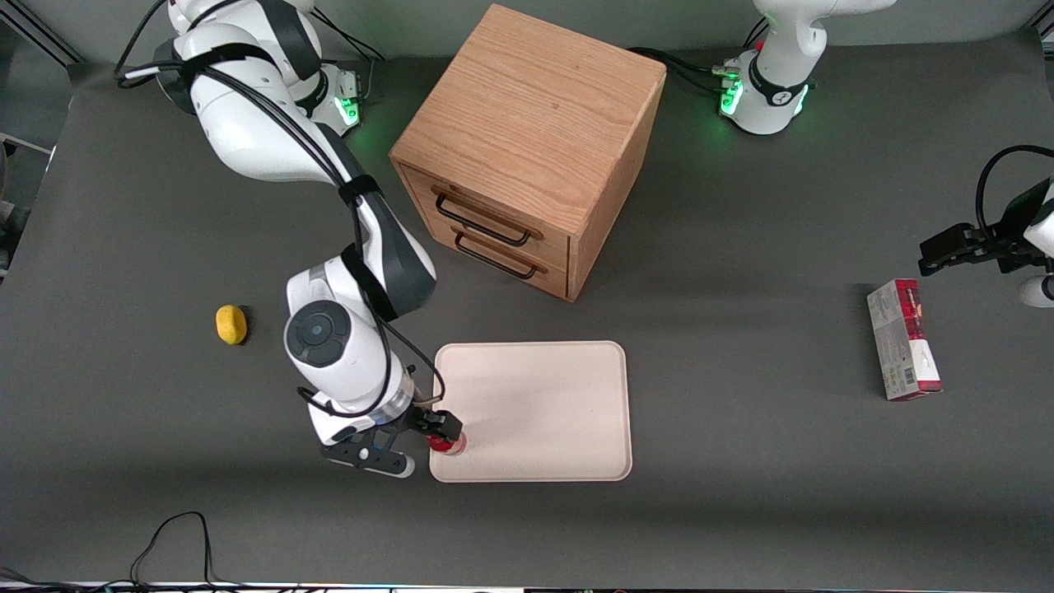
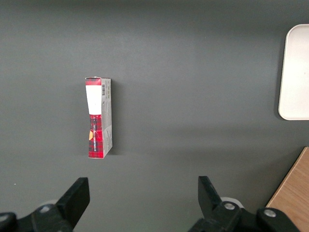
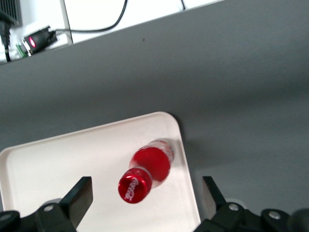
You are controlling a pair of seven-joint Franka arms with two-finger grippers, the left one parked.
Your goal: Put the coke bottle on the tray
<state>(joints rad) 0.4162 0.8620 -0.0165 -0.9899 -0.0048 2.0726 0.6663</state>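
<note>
The gripper [image 1: 430,435] hangs nearest the front camera, over the tray's [image 1: 560,412] corner at the working arm's end, its two fingers [image 3: 77,198] spread wide with nothing between them touching. The wrist camera shows plainly what the front view half hides under the black fingers: the coke bottle [image 3: 147,170] stands upright on the tray [image 3: 58,164], just inside its rim near that corner, directly below the open claw and apart from both fingers. Farther off sit a wooden cabinet [image 1: 527,148], a yellow lemon [image 1: 231,324] and a carton [image 1: 903,338].
</note>
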